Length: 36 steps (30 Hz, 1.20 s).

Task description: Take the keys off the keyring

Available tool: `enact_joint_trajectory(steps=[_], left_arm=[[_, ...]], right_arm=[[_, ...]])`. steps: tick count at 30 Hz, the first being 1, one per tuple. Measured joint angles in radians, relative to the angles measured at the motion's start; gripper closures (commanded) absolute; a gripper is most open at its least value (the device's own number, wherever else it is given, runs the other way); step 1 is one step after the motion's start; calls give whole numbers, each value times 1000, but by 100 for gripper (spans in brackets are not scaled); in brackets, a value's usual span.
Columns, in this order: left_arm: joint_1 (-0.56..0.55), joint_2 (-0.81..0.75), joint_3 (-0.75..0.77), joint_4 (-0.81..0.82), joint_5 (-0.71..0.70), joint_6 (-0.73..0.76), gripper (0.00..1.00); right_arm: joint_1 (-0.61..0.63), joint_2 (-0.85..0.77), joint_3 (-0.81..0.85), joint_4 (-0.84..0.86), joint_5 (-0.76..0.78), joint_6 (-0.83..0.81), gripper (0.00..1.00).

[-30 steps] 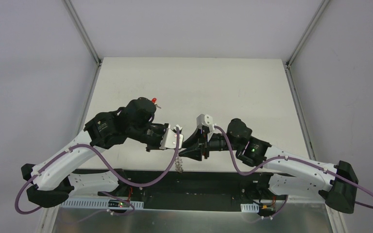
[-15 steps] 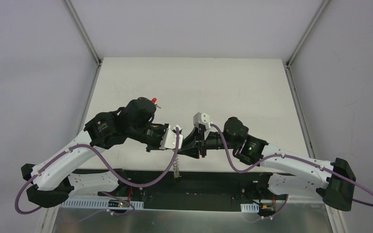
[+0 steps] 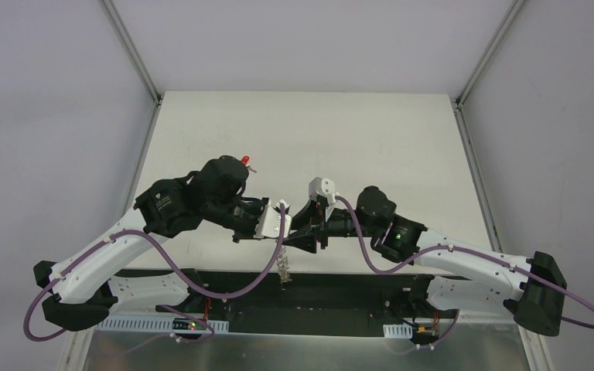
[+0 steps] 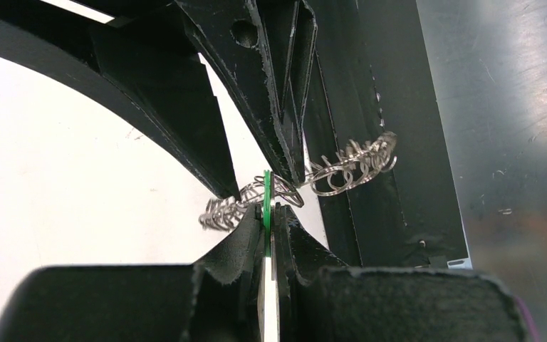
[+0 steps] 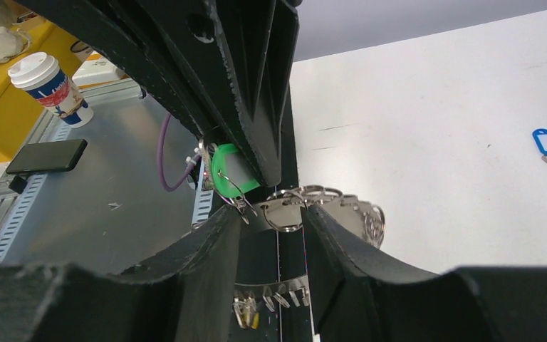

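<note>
Your left claw [image 4: 269, 212] pinches the green key [image 4: 266, 187]; the keyring [image 4: 345, 165], clamped in your right claw [image 5: 279, 217], lies just ahead at twelve o'clock.

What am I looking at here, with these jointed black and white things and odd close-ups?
These are two robot arms bolted at the near edge of a white table. The wide picture comes from a camera above and behind them; each close-up comes from a camera on one wrist, looking along that arm's own fingers. The left gripper pinches a small key with a green plastic head. The right gripper is clamped on the round silvery metal keyring fringed with wire loops, both held in the air between the arms. A blue-headed key lies loose on the table.
</note>
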Motion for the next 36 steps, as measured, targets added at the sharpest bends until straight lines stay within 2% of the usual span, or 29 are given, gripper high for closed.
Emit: enact_joint_trajectory(steps=[5,7,9,11,12,16,26,33,34,36], left_arm=[[0,0,0,2,0,-1,100],[0,0,0,7,2,-2,100],[0,0,0,8,2,-2,100],[0,0,0,8,2,-2,100],[0,0,0,8,2,-3,100],[0,-2,0,6,0,-13,100],[0,-45,-29,34,-35,-24,100],[0,-48,-89,50,-34,-29,100],[0,-47,-95,51,-33,-29,100],[0,-46,-103,53,-32,-30,100]], right_arm=[[0,0,0,13,-18,0,56],[0,0,0,21,-28,0,60],[0,0,0,28,-41,0,69],[0,0,0,29,-54,0,85],[0,0,0,30,-60,0,90],[-3,0,0,26,-72,2,100],[-4,-79,-40,24,-11,9,100],[-4,-172,-79,57,114,50,100],[-4,-175,-79,66,137,63,99],[-4,-175,-79,77,164,88,81]])
